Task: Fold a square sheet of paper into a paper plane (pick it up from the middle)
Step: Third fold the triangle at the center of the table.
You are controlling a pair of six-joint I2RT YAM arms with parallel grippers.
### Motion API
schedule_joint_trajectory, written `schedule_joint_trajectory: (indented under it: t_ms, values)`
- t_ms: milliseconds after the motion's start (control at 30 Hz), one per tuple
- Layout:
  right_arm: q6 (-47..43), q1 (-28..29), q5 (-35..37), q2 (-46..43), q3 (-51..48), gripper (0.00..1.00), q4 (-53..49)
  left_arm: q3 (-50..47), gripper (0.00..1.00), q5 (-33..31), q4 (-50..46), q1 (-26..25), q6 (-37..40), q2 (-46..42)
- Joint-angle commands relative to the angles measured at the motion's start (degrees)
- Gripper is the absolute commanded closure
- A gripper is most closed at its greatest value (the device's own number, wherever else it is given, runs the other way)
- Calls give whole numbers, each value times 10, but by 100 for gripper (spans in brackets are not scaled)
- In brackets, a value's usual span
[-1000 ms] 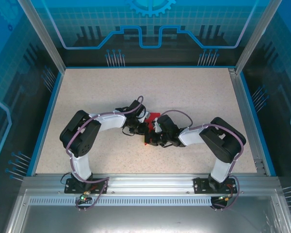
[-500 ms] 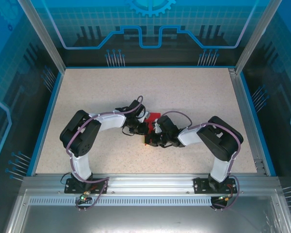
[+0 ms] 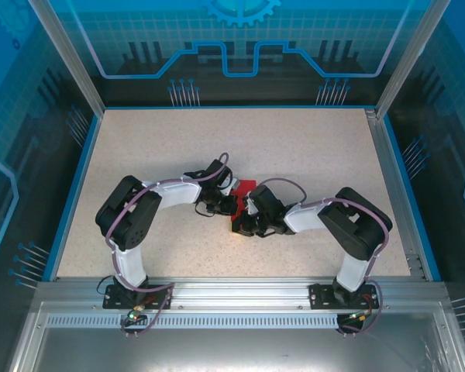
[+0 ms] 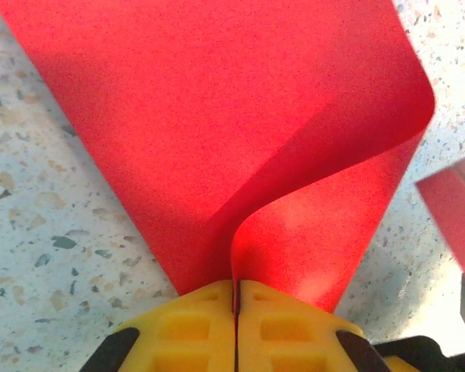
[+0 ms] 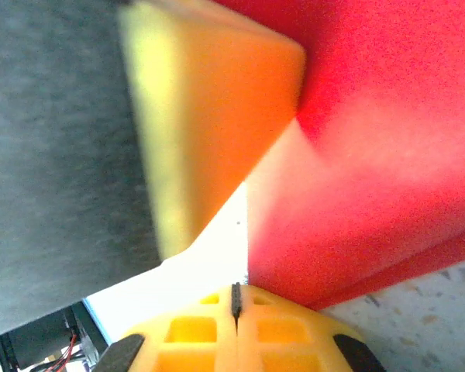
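Speckled beige surface (image 3: pixel 310 155), middle region: thin bright red square sheet of paper (image 4: pixel 217 116), curling upward between my two arms. My left claw (image 4: pixel 236 293) is pinched closed on one edge, and my right claw (image 5: pixel 235 298) is closed on nothing, its tips against the paper.

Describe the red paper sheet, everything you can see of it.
The red paper sheet is thin, plain and matte, lying on the speckled table. One side curls up into a soft, uncreased bend. The left gripper pinches its near edge between shut yellow fingers; the right gripper, also shut, only touches the paper.
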Motion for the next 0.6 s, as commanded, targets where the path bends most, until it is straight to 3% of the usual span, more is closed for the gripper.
schedule_joint_trajectory:
  t_ms: [0,333,567]
  values:
    - [5,4,0,23,9,100,-26,-8,92,-7,-19,2,12,24]
    - [-20,-16,24,-82,-6,100,-52,-5,92,-5,-23,2,13,23]
    - [-10,-34,6,-38,10,100,-16,-6,92,-3,-22,2,13,24]
